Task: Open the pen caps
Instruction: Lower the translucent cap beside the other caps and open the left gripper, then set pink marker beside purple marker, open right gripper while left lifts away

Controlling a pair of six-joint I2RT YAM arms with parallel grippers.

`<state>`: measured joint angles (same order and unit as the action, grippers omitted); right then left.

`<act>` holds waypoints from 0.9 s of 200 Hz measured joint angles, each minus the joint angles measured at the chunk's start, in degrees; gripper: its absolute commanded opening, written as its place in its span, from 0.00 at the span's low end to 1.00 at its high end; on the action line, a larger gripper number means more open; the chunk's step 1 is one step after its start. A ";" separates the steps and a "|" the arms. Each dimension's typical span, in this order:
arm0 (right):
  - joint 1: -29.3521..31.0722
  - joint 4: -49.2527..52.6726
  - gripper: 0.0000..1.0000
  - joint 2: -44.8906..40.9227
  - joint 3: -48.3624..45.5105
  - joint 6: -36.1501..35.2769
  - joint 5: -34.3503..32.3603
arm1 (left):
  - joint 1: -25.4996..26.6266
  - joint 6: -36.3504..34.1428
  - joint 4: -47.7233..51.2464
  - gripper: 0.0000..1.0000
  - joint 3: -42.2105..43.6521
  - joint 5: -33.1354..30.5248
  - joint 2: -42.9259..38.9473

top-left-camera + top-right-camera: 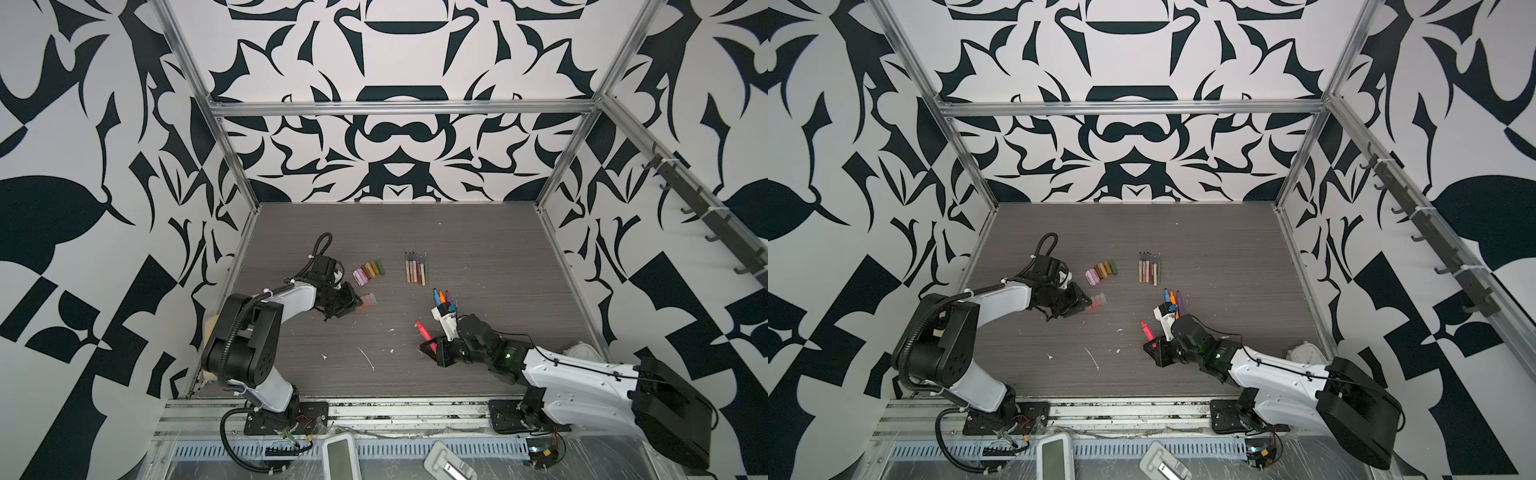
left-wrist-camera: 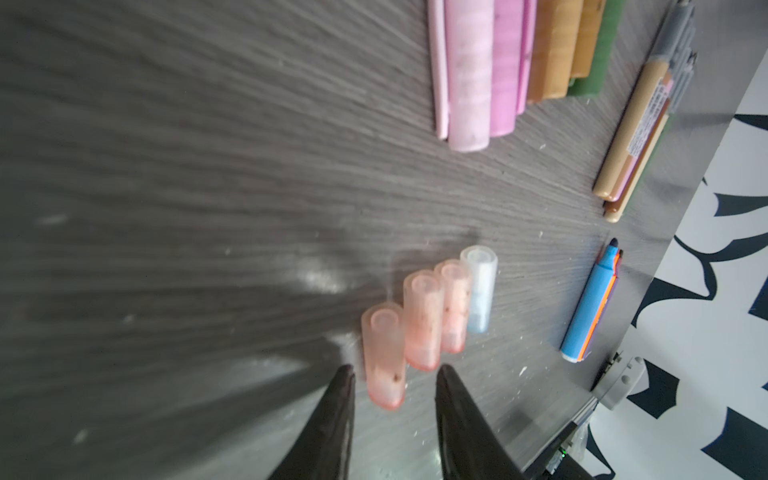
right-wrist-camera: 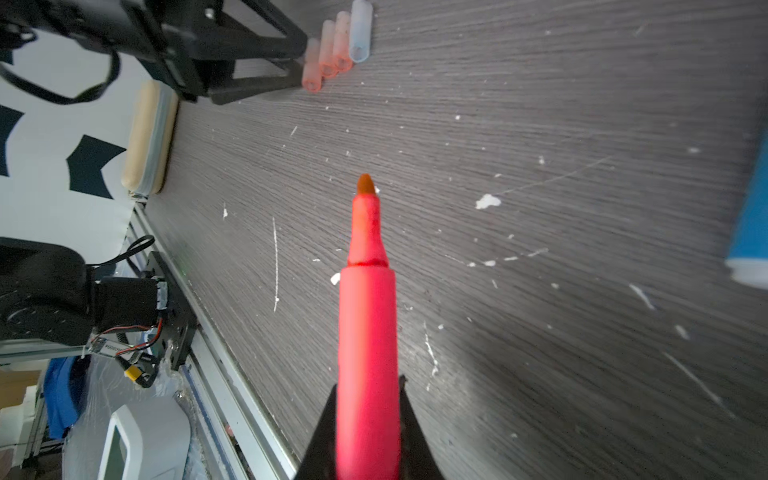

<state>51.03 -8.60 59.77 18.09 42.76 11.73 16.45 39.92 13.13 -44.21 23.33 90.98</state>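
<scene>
Caps [image 2: 422,320]: four translucent; red pen [image 3: 368,332]: one.

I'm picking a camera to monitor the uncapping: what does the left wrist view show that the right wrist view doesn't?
Only left wrist: the row of opaque pink, brown, gold and green plastic caps and the slim gold and brown pens. Only right wrist: the uncapped red-pink marker shut in the right gripper. Both: four translucent plastic caps, the blue marker.
</scene>
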 measured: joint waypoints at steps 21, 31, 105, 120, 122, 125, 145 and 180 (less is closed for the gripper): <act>-2.38 5.66 0.00 -5.09 1.40 -0.59 -2.40 | -0.04 -0.85 1.84 0.36 0.00 -0.24 -3.23; -3.93 8.72 0.00 -7.45 2.73 -1.20 -3.69 | -0.07 -1.31 3.13 0.36 0.00 -0.46 -5.27; -28.76 21.44 0.00 -10.51 8.11 -10.99 -7.56 | -0.22 -7.08 18.84 0.42 -8.70 -0.02 -31.36; -32.30 20.63 0.00 -7.65 8.11 -12.37 -5.29 | -0.35 -9.94 22.49 0.41 -12.28 -0.76 -34.60; -32.65 20.39 0.00 -7.17 8.11 -12.57 -4.94 | -0.37 -10.38 22.99 0.41 -12.70 -0.92 -35.06; -33.18 20.13 0.00 -6.47 8.11 -12.85 -4.33 | -0.37 -10.91 23.71 0.41 -13.11 -1.16 -35.56; -35.26 17.40 0.00 -1.99 8.11 -14.19 -1.07 | -0.37 -14.47 28.24 0.41 -13.88 -2.93 -38.91; -37.38 12.92 0.00 6.12 8.70 -15.23 3.37 | -0.37 -16.83 31.01 0.44 -9.97 -5.62 -45.59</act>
<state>13.65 4.32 65.89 26.79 27.53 15.09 16.08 23.09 44.14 -54.17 17.72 45.39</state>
